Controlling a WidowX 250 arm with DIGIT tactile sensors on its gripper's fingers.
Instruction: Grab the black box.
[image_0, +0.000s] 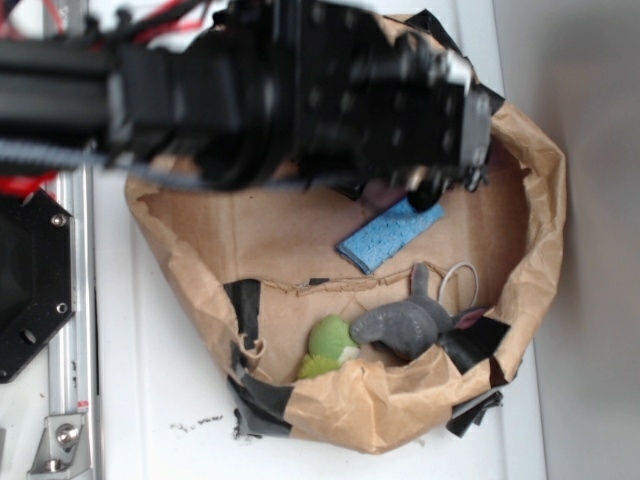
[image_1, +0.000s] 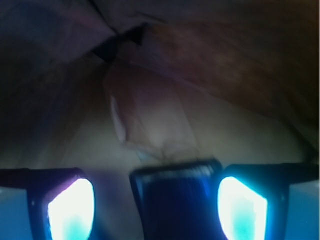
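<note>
Wrist view: the black box (image_1: 175, 200) sits between the two glowing fingertips (image_1: 71, 207) of the gripper (image_1: 157, 207), gaps on both sides, so jaws spread and not yet clamped. Exterior view: arm covers the far part of the brown paper bag (image_0: 540, 200); blue sponge (image_0: 390, 235), grey plush mouse (image_0: 410, 322) and green toy (image_0: 328, 345) lie nearer.

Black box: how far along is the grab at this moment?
Done: the claw is down inside the paper bag, straddling the black box. In hand: the wrist view shows the box between both fingers, gaps either side. Left: closing and lifting. The exterior view hides the box behind the arm.
</note>
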